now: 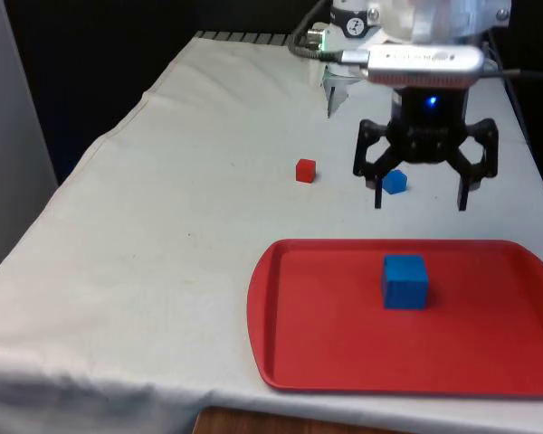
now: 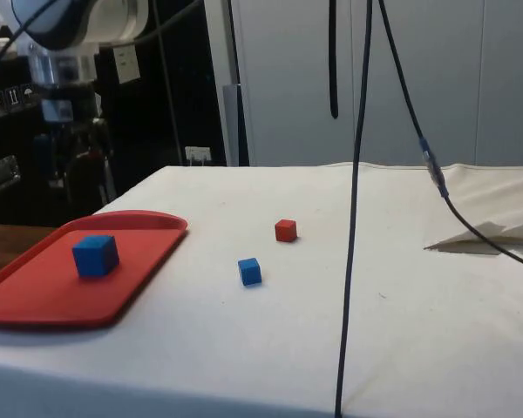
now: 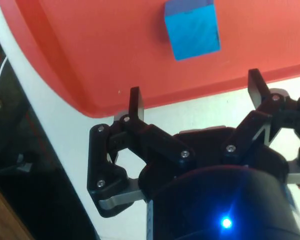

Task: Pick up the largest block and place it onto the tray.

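The largest blue block (image 1: 404, 281) (image 2: 95, 255) (image 3: 192, 29) rests on the red tray (image 1: 326, 353) (image 2: 35, 296) (image 3: 90, 55), free of the fingers. My gripper (image 1: 421, 203) (image 3: 195, 92) hangs open and empty above the tray, high over the block. In the side view the arm (image 2: 65, 104) stands over the tray. A small blue block (image 1: 395, 182) (image 2: 250, 271) and a small red block (image 1: 305, 170) (image 2: 285, 230) lie on the white cloth beyond the tray.
A folded piece of white cloth or paper (image 2: 488, 233) lies on the table near the robot's base. Dark cables (image 2: 357, 200) hang down in the side view's foreground. The tray sits near the table's front edge (image 1: 118, 380).
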Controlling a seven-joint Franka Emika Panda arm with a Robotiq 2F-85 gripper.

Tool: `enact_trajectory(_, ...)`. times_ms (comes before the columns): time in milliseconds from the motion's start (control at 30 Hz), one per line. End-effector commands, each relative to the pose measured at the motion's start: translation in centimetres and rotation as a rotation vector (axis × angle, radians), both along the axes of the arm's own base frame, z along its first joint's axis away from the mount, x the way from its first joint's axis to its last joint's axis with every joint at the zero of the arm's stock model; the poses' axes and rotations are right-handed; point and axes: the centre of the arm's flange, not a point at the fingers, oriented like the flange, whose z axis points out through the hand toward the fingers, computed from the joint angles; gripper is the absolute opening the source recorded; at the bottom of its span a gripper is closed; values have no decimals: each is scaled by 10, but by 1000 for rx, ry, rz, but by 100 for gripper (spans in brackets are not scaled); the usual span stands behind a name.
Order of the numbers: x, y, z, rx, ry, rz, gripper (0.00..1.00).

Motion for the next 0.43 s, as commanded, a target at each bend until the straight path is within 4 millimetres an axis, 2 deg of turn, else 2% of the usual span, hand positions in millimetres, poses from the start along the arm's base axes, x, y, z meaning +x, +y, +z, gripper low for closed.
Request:
enact_trajectory(0, -1, 0, 7, -3, 3, -4, 100)
enact_trajectory(33, 0, 0, 4, 1, -1, 0, 100)
enact_trajectory(100, -1, 0, 17, -1, -1, -1, 100)
enact_trajectory(300, -3, 0, 37, 6, -4, 2, 100)
enact_trajectory(333, -2, -1, 35, 12, -8, 6, 100)
enact_trajectory(400, -4, -1, 46, 9, -8, 3, 100)
